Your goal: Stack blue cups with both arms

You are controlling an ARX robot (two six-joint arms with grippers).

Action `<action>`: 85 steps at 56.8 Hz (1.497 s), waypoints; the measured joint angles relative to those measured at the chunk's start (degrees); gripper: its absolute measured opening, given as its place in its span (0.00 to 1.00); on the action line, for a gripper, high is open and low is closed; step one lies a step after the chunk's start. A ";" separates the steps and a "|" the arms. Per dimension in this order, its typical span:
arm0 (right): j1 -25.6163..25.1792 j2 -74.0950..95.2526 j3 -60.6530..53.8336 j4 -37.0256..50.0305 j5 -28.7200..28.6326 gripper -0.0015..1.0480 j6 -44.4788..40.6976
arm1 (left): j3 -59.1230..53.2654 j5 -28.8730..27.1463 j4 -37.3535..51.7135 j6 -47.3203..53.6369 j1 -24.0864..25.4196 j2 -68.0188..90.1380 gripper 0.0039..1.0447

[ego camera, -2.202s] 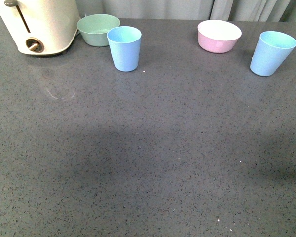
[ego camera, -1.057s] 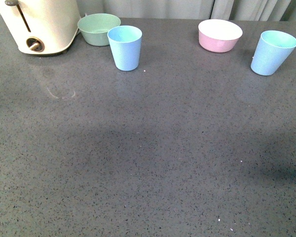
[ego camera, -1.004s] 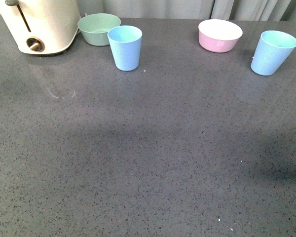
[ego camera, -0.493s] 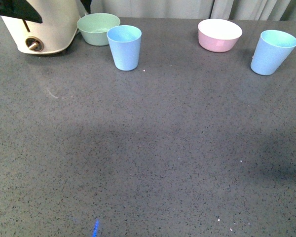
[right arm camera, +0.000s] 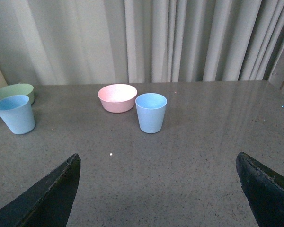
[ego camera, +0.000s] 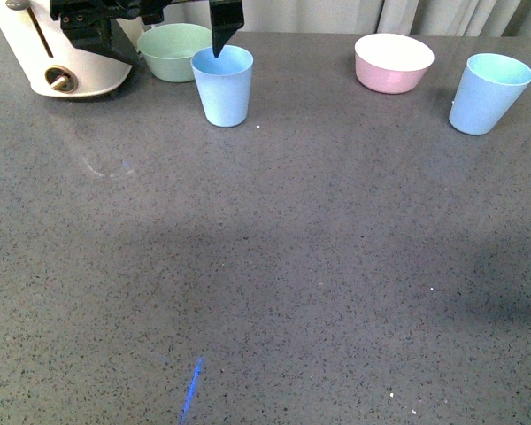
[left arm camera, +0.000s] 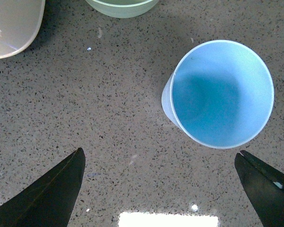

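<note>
Left gripper (left arm camera: 158,155) newly arrived above left blue cup (left arm camera: 222,92), jaws wide, empty; right gripper (right arm camera: 158,156) wide, empty.

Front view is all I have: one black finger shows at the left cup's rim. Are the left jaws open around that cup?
Observer: The left jaws are wide open, but the left cup sits just ahead of the fingertips, not between them.
Operator: And the right arm? I see none of it.
Observer: Its jaws are open too, well short of the right cup, which stands beside the pink bowl.
</note>
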 joint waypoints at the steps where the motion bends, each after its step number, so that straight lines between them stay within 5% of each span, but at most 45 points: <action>1: 0.00 -0.02 0.00 0.00 0.00 0.91 0.00 | 0.46 -0.02 -0.24 -0.02 0.00 0.37 0.92; 38: 0.00 -0.02 0.00 0.00 0.00 0.91 0.00 | 23.41 -1.81 -11.96 -2.91 -0.07 15.52 0.90; 73: 0.00 0.00 0.00 0.00 0.00 0.91 0.00 | 31.08 -0.98 -17.68 -6.80 -0.55 20.28 0.02; 85: 0.00 0.00 0.00 0.00 0.00 0.91 0.00 | 24.48 -1.16 -15.30 -10.25 -1.86 16.13 0.02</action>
